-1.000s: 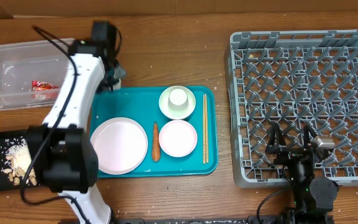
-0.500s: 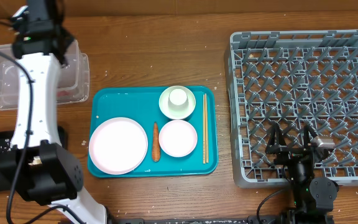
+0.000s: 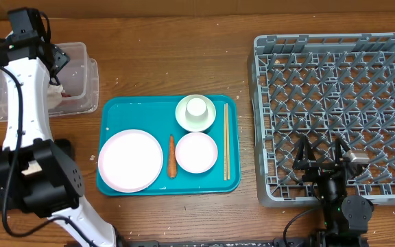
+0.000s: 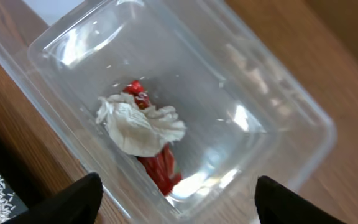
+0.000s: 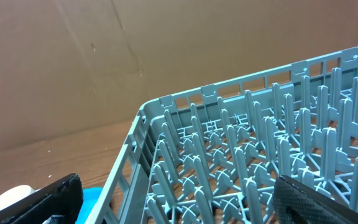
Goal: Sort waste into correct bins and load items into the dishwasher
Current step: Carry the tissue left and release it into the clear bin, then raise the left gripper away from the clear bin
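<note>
A: Where has the tissue (image 4: pixel 138 127) ended up?

B: Crumpled in the clear tub (image 4: pixel 278 118), lying on top of the red wrapper (image 4: pixel 160 171), which pokes out at both ends. The left gripper (image 4: pixel 178 196) hangs above them with its fingers spread wide and nothing between them.

A: So what waste is left to bin?

B: The carrot (image 3: pixel 172 156), I'd say. It lies on the teal tray (image 3: pixel 115 110) between the plate (image 3: pixel 130 160) and the lower bowl (image 3: pixel 196 151), close to both.

A: How will it handle?

B: Probably firm and light, and smooth enough to roll. I'd pinch it across the middle, jaws crosswise to its length. Coming straight down should let the fingers slip into the narrow gaps without nudging the crockery.

A: And the dishes?

B: They look hard, slick and breakable. The cup (image 3: pixel 196 107) sits inside the upper bowl (image 3: pixel 183 119), so a grip on its rim seems safest. The chopsticks (image 3: pixel 226 140) lie side by side along the tray's right edge. They are thin and likely to slide, so they are best taken together at mid-length.

A: What about the right arm?

B: The right gripper (image 5: pixel 179 205) sits over the near edge of the dish rack (image 3: pixel 260 116), fingers wide apart and empty. No dishes are in the rack yet.
</note>
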### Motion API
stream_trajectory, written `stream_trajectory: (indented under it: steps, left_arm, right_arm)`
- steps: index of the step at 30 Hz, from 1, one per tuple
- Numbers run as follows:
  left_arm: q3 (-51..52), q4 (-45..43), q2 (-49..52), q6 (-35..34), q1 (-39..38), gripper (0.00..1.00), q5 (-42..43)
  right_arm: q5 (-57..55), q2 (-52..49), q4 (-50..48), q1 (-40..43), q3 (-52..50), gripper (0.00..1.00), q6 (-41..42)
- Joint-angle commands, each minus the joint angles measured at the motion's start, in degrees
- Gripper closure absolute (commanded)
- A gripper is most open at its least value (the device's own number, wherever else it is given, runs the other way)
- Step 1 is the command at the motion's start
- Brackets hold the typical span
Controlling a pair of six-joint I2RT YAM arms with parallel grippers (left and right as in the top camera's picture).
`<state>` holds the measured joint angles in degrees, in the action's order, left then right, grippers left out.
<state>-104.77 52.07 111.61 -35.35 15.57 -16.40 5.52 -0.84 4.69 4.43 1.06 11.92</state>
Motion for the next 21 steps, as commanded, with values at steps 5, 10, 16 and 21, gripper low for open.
stream_trajectory:
  steps: [5,10,16,21]
  left_arm:
    - [-1.64,5.73,-11.91,1.38,-4.9,0.0,18.95]
    - [-1.22,14.05,-11.98,8.79,-9.49,0.0,29.97]
    - [1.18,19.93,-9.42,11.65,-17.99,0.0,29.77]
    - [1.44,20.06,-5.64,11.78,-23.85,0.0,28.79]
  right_arm:
    - [-0.5,0.68,-0.31,0.15,-0.59,0.0,-0.39]
    - [-0.5,0.68,-0.31,0.15,-0.59,0.0,-0.37]
    - [-0.52,0.68,-0.31,0.15,-0.59,0.0,-0.39]
    - [-0.5,0.68,-0.31,0.15,-0.59,0.0,-0.39]
